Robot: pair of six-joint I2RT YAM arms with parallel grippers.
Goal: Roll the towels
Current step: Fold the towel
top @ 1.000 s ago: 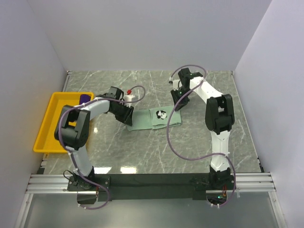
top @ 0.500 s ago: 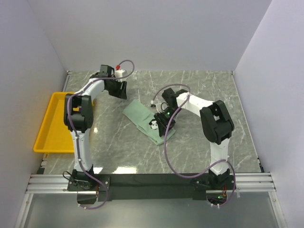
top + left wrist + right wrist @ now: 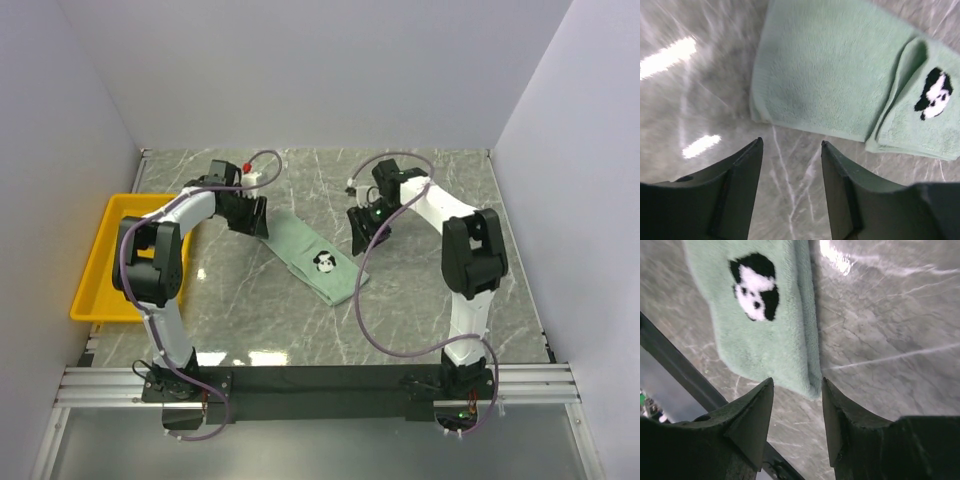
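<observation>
A pale mint green towel (image 3: 297,243) with a panda patch (image 3: 323,262) lies flat and diagonal on the marble table, partly folded over at its panda end. My left gripper (image 3: 258,218) hovers open at its far-left end; in the left wrist view the towel (image 3: 830,75) lies just beyond the empty fingers (image 3: 742,175). Open too, my right gripper (image 3: 360,228) stands off the towel's right side. In the right wrist view the towel's corner (image 3: 765,340) shows just past the fingertips (image 3: 760,405), and nothing is held.
A yellow tray (image 3: 95,270) sits at the table's left edge, beside the left arm. White walls close in the table at the back and both sides. The black rail with the arm bases (image 3: 320,385) runs along the near edge.
The right gripper has let go of the towel's panda end and drawn back to the right. The left gripper has come down from the back to the towel's far end. The towel has shifted slightly.
</observation>
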